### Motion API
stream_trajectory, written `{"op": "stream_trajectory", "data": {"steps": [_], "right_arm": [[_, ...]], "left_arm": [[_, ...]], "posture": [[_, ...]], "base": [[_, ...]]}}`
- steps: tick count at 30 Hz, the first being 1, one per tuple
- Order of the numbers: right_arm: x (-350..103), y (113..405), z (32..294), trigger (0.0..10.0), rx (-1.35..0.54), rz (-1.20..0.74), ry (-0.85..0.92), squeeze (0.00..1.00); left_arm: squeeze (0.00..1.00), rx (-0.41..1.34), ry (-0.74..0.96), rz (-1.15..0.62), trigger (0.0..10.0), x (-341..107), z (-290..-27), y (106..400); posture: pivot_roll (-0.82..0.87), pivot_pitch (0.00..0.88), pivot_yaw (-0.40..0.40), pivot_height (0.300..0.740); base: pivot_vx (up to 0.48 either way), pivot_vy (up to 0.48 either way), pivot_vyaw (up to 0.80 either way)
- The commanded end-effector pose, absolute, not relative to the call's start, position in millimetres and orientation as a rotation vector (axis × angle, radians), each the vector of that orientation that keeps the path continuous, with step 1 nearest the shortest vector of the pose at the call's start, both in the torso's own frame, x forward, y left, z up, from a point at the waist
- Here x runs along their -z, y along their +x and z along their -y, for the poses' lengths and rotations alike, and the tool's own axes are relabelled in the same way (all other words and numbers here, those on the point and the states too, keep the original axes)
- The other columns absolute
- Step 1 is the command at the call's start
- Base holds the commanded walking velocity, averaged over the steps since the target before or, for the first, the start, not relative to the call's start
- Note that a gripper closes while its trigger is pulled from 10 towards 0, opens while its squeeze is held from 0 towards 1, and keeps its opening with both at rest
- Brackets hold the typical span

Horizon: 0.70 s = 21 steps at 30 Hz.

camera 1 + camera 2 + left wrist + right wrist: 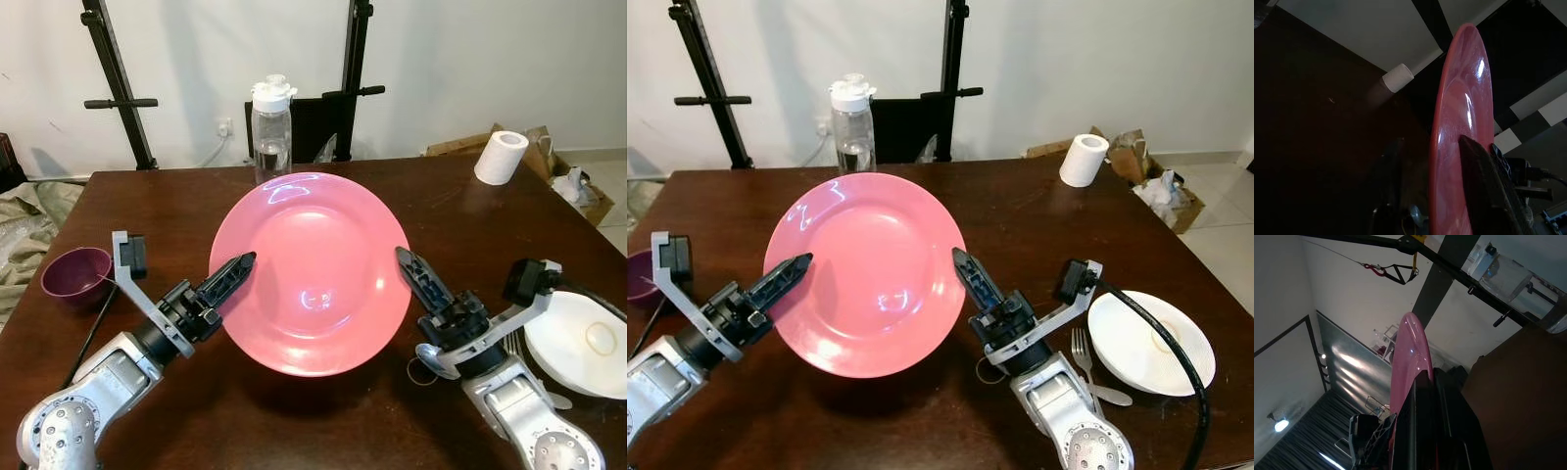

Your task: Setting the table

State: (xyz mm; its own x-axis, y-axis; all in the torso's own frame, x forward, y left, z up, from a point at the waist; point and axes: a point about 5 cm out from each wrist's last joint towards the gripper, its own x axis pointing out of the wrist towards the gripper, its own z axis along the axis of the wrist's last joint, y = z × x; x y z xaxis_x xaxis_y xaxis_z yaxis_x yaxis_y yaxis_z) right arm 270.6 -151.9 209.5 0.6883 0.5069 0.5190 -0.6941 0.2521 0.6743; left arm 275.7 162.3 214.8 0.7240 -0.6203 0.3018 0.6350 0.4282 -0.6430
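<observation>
Pink plate (312,269): one. Held above the middle of the dark wooden table (392,191), its far edge tipped up and its shadow on the wood beneath the near rim. Carried by the right gripper alone, with the left open around the rim.

Left gripper (235,271): one. Fingers open around the plate's left rim; the left wrist view shows one finger on the upper face and the other beneath.

Right gripper (415,271): one. Pinches the right rim, fingers close together over the edge in the right wrist view.

White bowl (580,341): one, on the table at the near right, just beside the right arm.

Fork (1083,355): one, lying between the right arm and the bowl, with a spoon-like piece (1110,394) beside it; likely cutlery staged for laying.

Purple bowl (76,274): one, near the left edge.

Clear water bottle (271,117): one, upright with a white cap, at the far edge behind the plate.

Paper roll (501,157): one, standing at the far right.
</observation>
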Motion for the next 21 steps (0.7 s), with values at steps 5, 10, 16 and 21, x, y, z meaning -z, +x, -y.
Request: {"op": "stream_trajectory", "data": {"steps": [5,10,16,21], "right_arm": [[-210.7,266.3,145.0,10.0,-0.864,0.201,1.037,0.00],[-210.0,266.5,145.5,10.0,-0.862,0.195,1.036,0.00],[-209.6,267.1,145.5,10.0,-0.863,0.192,1.034,0.00],[-208.9,267.9,145.4,10.0,-0.854,0.190,1.019,0.00]], "left_arm": [[0.00,0.808,-0.821,0.012,0.0,-214.4,-155.4,274.6],[0.00,0.827,-0.833,0.028,0.0,-218.4,-152.9,273.0],[0.00,0.841,-0.837,0.036,0.0,-220.6,-151.1,272.2],[0.00,0.858,-0.838,0.041,0.0,-222.3,-149.6,271.0]], "posture": [[0.02,0.110,0.080,0.740],[0.02,0.109,0.076,0.740],[0.02,0.107,0.076,0.740],[0.02,0.106,0.077,0.740]], "base": [[0.000,0.000,0.00],[0.000,0.000,0.00],[0.000,0.000,0.00],[0.000,0.000,0.00]]}}
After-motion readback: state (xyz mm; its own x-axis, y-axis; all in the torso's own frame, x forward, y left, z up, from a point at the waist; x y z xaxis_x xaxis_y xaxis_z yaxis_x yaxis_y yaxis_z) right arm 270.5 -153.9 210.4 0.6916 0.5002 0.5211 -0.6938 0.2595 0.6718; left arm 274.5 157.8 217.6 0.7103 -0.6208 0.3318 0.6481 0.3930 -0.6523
